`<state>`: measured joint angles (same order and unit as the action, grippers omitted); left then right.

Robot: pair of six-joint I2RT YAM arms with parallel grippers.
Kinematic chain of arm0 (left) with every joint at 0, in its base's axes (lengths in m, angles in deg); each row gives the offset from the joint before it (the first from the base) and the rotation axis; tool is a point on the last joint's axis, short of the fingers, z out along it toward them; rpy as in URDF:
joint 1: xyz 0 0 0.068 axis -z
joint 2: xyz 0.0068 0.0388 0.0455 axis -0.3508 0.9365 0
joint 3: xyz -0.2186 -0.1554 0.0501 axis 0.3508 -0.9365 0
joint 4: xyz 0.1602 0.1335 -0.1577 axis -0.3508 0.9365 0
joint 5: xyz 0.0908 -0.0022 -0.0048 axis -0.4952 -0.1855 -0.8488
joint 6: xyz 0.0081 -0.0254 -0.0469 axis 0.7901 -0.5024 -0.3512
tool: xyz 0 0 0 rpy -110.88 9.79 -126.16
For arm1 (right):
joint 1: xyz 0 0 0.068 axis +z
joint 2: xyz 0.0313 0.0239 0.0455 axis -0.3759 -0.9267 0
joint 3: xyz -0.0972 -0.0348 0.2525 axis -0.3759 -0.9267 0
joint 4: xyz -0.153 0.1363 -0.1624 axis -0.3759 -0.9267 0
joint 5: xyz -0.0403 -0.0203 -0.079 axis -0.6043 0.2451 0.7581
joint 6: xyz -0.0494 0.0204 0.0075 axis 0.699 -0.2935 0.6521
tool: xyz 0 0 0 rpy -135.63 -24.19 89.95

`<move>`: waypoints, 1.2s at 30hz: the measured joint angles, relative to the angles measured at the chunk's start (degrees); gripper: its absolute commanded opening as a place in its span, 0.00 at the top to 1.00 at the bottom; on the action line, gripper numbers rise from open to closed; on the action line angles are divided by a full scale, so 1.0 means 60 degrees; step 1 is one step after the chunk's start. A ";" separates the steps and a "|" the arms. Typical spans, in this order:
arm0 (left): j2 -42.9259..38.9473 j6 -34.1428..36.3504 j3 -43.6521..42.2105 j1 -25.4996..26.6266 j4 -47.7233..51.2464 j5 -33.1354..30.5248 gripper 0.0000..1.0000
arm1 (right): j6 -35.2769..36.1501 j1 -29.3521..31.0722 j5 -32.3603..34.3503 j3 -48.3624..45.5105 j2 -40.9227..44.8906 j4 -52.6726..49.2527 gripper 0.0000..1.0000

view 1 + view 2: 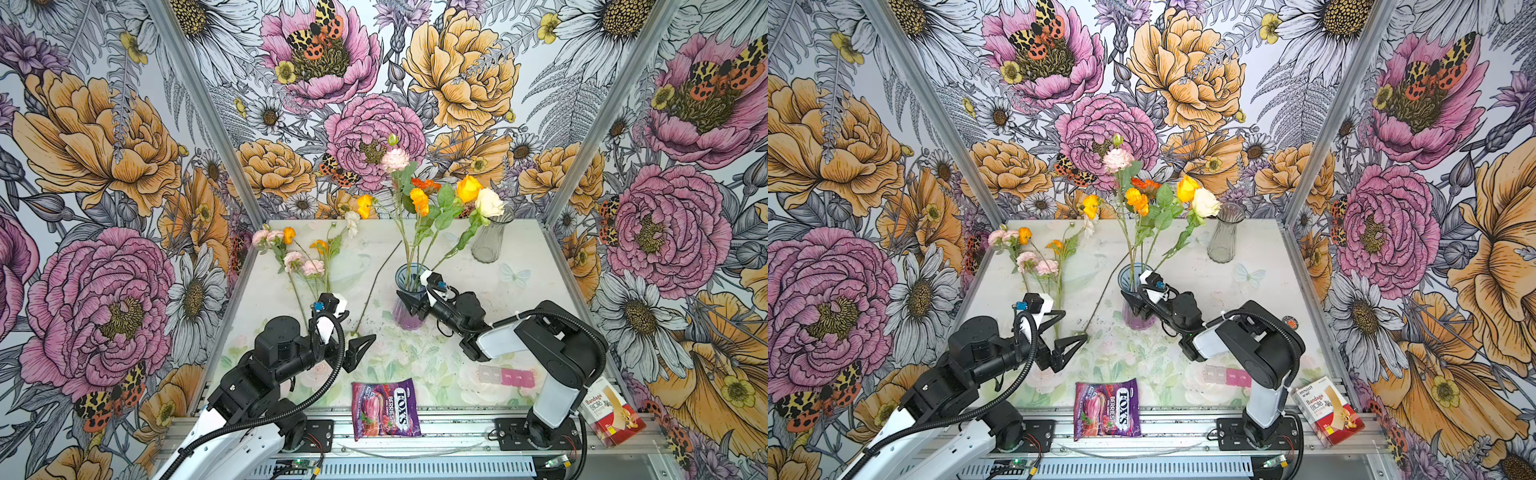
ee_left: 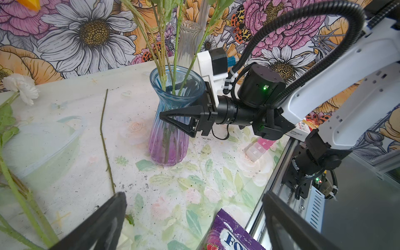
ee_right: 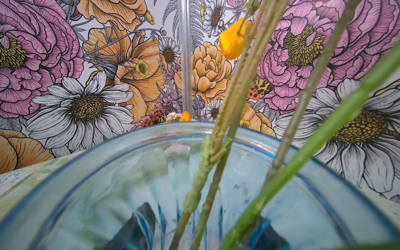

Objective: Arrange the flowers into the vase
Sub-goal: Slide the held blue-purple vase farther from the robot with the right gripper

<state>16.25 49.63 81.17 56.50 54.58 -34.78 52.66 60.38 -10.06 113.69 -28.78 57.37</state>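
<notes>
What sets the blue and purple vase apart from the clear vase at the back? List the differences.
The blue and purple vase holds flower stems; the clear vase is empty. The blue and purple vase is tinted blue above, purple below; the clear vase is greyish. The right gripper straddles the blue and purple vase's neck; no gripper is at the clear vase. Both stand upright, of ribbed glass.

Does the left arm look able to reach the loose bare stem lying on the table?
Probably yes: the left gripper hangs open beside the near end of the bare stem, with nothing between them.
</notes>
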 measured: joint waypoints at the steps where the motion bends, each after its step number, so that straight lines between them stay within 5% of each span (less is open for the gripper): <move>1: 0.0000 0.0000 0.0000 0.0000 0.0000 0.0004 0.01 | -0.0007 -0.0004 0.0011 0.0000 0.0000 0.0000 0.61; 22: 0.0193 0.0000 0.0000 -0.0047 -0.0004 0.0102 0.01 | 0.0838 -0.0714 0.0430 0.2659 -0.0372 -0.1931 0.66; 36: 0.0557 -0.0004 -0.0036 -0.0794 -0.0157 0.0747 0.01 | 0.0943 -0.2317 0.0280 0.6710 -0.2845 -0.3559 0.67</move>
<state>19.59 49.61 80.95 51.74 53.64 -30.30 58.32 46.48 -8.38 153.95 -45.85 36.02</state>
